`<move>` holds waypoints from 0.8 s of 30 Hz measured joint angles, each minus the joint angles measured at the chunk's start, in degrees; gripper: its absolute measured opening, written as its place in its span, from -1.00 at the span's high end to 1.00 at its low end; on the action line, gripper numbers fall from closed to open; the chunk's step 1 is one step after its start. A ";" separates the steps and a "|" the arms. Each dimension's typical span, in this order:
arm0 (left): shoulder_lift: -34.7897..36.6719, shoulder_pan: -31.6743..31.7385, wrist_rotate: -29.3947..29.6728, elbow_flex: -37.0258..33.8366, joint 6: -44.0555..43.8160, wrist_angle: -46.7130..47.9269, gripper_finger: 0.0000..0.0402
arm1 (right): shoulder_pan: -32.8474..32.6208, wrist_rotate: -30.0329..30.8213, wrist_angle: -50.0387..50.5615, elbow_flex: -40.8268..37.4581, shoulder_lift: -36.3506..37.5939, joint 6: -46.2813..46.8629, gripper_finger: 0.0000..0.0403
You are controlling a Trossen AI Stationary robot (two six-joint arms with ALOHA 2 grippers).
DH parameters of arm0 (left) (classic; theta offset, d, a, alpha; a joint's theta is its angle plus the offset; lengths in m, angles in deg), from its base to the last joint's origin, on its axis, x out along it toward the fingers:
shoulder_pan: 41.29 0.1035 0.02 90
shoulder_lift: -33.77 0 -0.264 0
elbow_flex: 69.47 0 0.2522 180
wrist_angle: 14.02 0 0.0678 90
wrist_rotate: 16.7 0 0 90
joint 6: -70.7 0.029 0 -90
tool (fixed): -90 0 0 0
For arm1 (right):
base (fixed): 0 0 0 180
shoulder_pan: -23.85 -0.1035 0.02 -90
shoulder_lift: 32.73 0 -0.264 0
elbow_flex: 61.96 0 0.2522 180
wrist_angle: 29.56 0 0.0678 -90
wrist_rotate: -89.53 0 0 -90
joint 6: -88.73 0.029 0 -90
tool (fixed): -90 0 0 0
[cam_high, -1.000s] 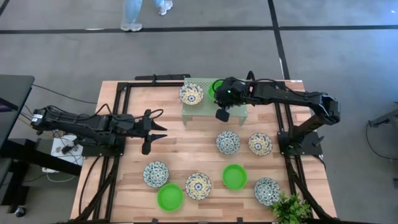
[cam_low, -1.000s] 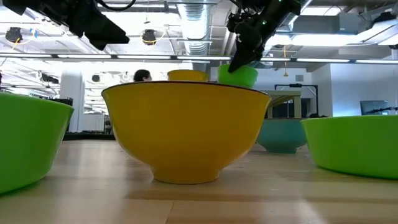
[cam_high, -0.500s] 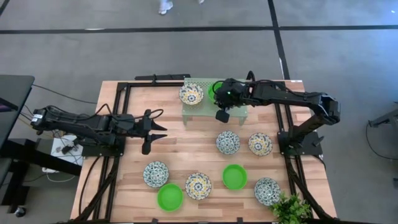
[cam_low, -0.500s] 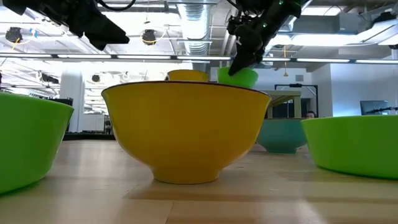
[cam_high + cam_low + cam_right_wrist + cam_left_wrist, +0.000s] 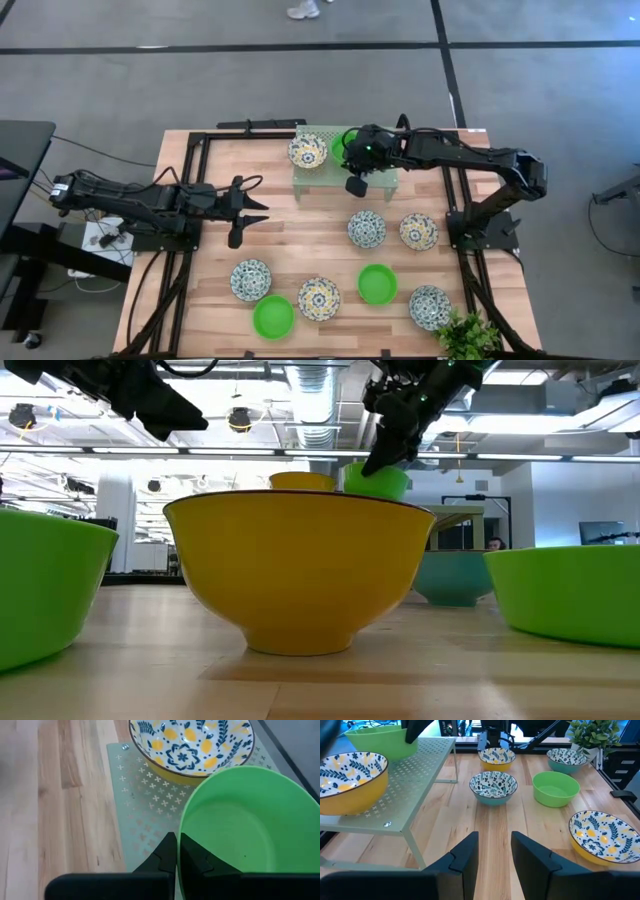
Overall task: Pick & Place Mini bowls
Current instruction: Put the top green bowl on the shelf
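Over the pale green perforated metal shelf (image 5: 318,172), right end effector (image 5: 176,851) pinches a plain green round bowl's (image 5: 239,827) rim; left end effector (image 5: 494,851) waits, fingers apart.

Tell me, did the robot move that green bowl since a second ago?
Only a tiny bit. The right gripper stays shut on the rim of the green bowl and has nudged it slightly along the pale green shelf, toward the yellow patterned bowl there. The left gripper stayed open over the table, and the other bowls on the table did not move.
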 joint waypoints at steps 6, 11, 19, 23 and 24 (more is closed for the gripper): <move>0.00 0.00 -0.01 0.00 0.00 0.00 0.42 | -0.27 -0.02 0.65 -0.11 -0.17 0.06 0.98; 0.00 0.00 -0.02 0.00 0.00 -0.02 0.42 | -0.28 0.05 -0.67 -0.05 -2.71 0.05 0.98; 0.00 0.00 0.00 0.00 -0.02 -0.24 0.42 | -0.02 0.65 -0.79 1.10 -5.53 -2.12 0.97; 0.00 0.00 -0.02 0.00 -0.02 -0.26 0.42 | 0.09 0.36 1.48 2.05 -5.07 -1.98 0.93; 0.00 0.00 -0.01 0.00 -0.01 -0.28 0.42 | 0.10 0.31 1.71 2.43 -5.08 -1.91 0.91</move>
